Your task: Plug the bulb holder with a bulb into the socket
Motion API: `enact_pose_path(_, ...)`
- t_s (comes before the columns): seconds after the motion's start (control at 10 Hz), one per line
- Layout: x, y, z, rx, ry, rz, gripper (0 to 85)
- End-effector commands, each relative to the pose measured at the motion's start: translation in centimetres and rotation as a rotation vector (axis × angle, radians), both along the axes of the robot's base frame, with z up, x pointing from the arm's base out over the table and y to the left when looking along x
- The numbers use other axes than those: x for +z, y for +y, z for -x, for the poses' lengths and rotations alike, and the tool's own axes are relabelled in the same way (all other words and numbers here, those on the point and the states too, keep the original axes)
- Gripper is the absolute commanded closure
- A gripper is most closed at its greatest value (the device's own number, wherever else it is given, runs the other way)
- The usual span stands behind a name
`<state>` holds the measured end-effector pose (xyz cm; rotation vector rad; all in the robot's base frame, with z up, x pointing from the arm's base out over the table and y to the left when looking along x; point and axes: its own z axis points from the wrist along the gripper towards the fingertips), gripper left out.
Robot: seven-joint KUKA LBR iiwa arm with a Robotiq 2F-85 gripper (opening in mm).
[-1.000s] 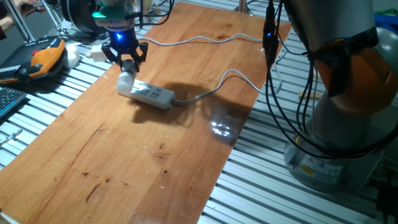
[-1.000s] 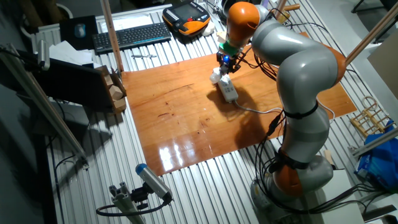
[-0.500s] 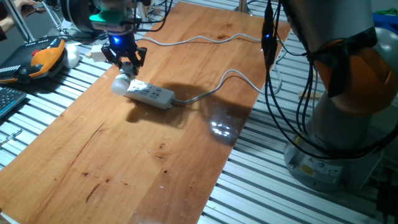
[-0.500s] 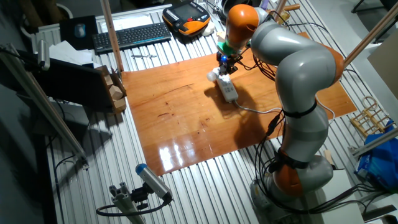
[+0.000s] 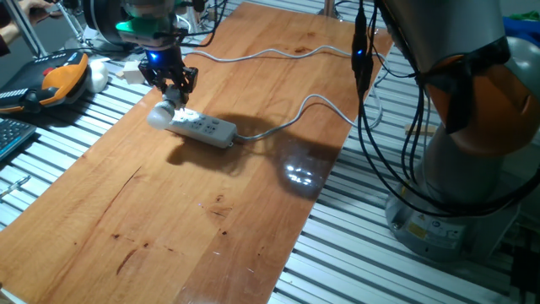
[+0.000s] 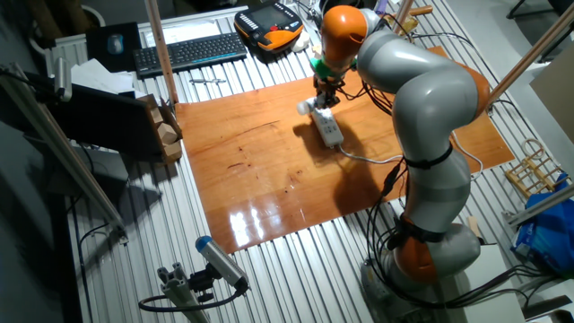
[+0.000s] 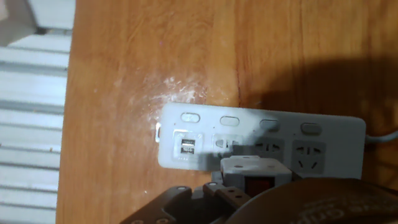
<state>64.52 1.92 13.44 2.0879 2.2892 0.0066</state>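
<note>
The socket [image 5: 201,127] is a long white power strip lying flat on the wooden table, with its grey cable running off to the right. My gripper [image 5: 172,91] is shut on the bulb holder [image 5: 173,103], just above the strip's left end. The round white bulb [image 5: 159,116] sticks out past that end, low over the wood. The other fixed view shows the same: gripper [image 6: 323,92], bulb [image 6: 307,108], strip [image 6: 329,131]. In the hand view the holder [image 7: 255,177], with its red spot, hovers over the strip's outlets [image 7: 261,142], held between my fingers [image 7: 186,202].
The strip's grey cable [image 5: 295,114] loops toward the table's right edge. A second white cable [image 5: 278,53] lies across the far part of the table. An orange-and-black pendant [image 5: 59,80] and a keyboard [image 6: 188,52] sit beyond the table's left end.
My gripper has come down a little and turned with the holder. The bulb now sticks out beyond the strip's left end instead of lying over it.
</note>
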Motion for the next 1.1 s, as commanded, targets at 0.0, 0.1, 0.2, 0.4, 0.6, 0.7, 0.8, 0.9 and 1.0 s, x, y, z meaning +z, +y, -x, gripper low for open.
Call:
enact_pose_path(0.0,-0.2,-0.1,0.08,-0.065,0.002,-0.008,85.0)
enact_pose_path(0.1,-0.6,-0.2,0.52,-0.057,-0.002,-0.013,85.0)
enact_pose_path(0.2,-0.7,-0.2,0.84,-0.054,0.000,-0.016,85.0)
enact_pose_path(0.4,-1.0,-0.4,1.21,-0.048,0.003,-0.011,85.0)
enact_pose_path(0.6,-1.3,-0.7,1.62,-0.047,0.018,-0.010,85.0)
enact_pose_path(0.7,-1.5,-0.7,1.85,-0.045,0.020,-0.016,85.0)
enact_pose_path(0.8,-1.8,-0.8,2.10,-0.044,0.024,-0.006,85.0)
enact_pose_path(0.9,-2.6,-1.0,2.19,-0.042,0.016,-0.003,85.0)
enact_pose_path(1.0,-3.2,-1.2,2.19,-0.039,0.011,-0.012,85.0)
